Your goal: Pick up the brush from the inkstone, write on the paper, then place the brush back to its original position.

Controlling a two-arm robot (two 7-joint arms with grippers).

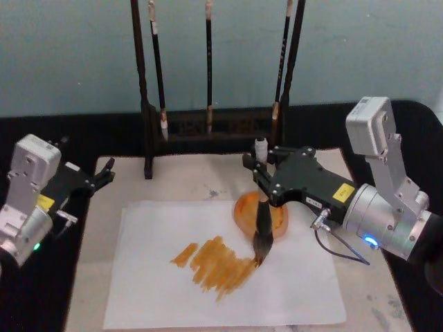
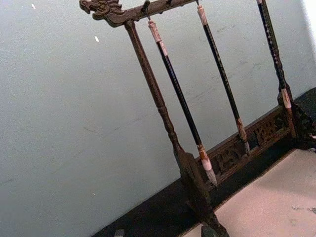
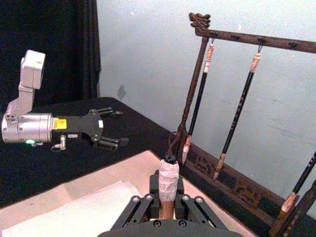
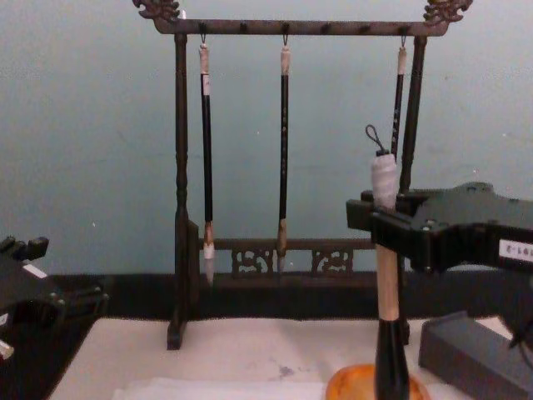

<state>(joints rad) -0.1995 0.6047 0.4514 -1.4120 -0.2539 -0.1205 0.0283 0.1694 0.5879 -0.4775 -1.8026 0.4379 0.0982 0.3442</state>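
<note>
Head view: R gripper (image 1: 261, 181) clenched on the brush (image 1: 262, 228), handle near upright; bristle tip meets the paper (image 1: 159, 290) at the right end of orange-brown strokes (image 1: 214, 263), just in front of the orange dish (image 1: 242, 211); mid-handle hidden inside the grip; L gripper (image 1: 105, 173) parked at the left edge of the mat (image 1: 187, 180), well apart.
Left wrist view: rack (image 2: 163, 113) w/ thin brushes (image 2: 180, 98); mat corner beside it.
Right wrist view: brush's white-wrapped top rises out of R gripper; L gripper spread, empty.
Chest view: brush upright through R gripper; lower bristles and dish cut off at bottom edge.
</note>
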